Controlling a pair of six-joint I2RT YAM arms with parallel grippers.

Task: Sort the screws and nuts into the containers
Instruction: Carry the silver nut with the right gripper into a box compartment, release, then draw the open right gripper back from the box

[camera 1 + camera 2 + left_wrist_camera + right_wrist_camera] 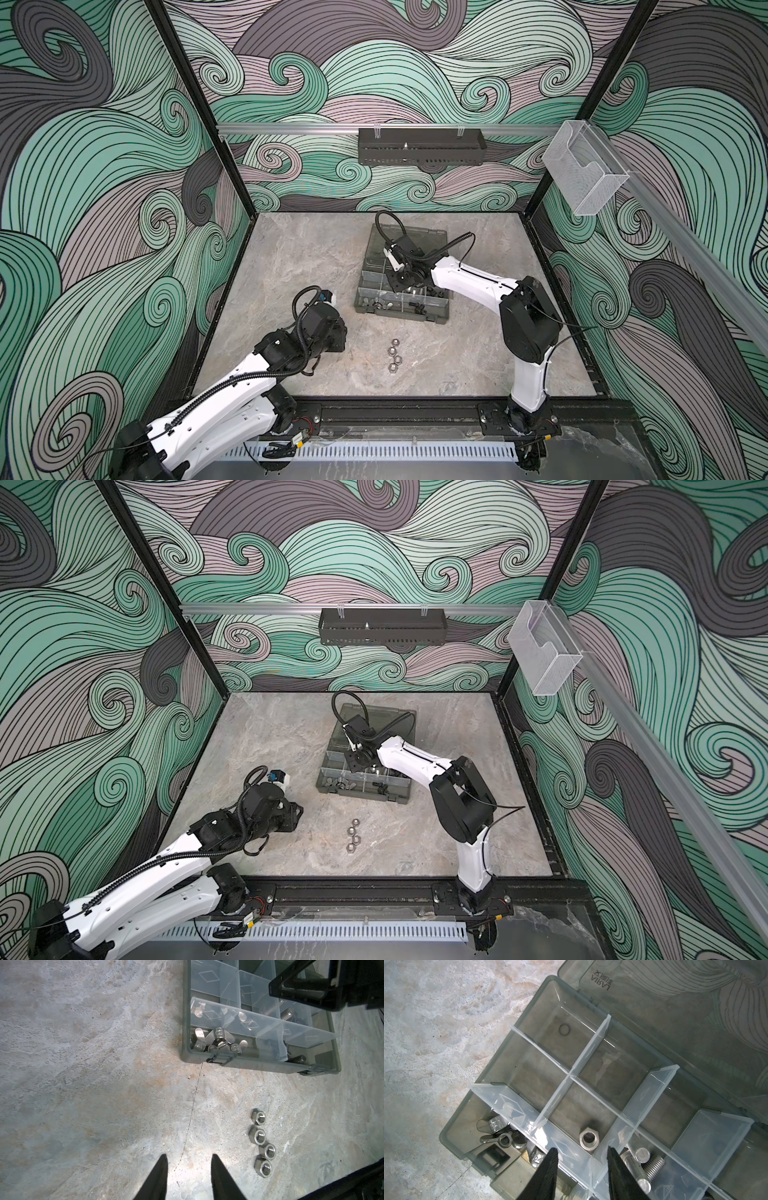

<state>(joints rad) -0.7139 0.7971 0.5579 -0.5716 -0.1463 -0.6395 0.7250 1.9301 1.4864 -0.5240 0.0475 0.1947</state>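
1. Nuts come first: four shiny silver hexagonal steel rings (257, 1136) lie flat in a short crooked row on the grey marble-look tabletop (83, 1064). They sit near the front wall of the smoky grey translucent plastic organizer case (259, 1064) but apart from it.
2. A fifth silver nut (589, 1138) lies hole-up on the floor of a middle compartment. The next compartment holds the silver threaded bolts (641, 1161).
3. My right claw (582, 1148) hangs over that case, jaws apart, nothing between them.
4. My left claw (189, 1155) hovers over bare table near the row, jaws apart and empty too.
5. I judge each nut to be rigid, dense for its size and smooth-sided. It will not give under my tips, but it may skate on the hard tabletop or squirt out if I pinch it off-centre.
6. The best hold looks like two opposite flats, with my tips low against the table on either side.
7. I would start with an end nut of the row, where one side is free, because the neighbours sit close enough to get knocked.
8. Over the case I would let go low, since a hard little nut could bounce past the thin clear dividers (589, 1053) into the bolts.
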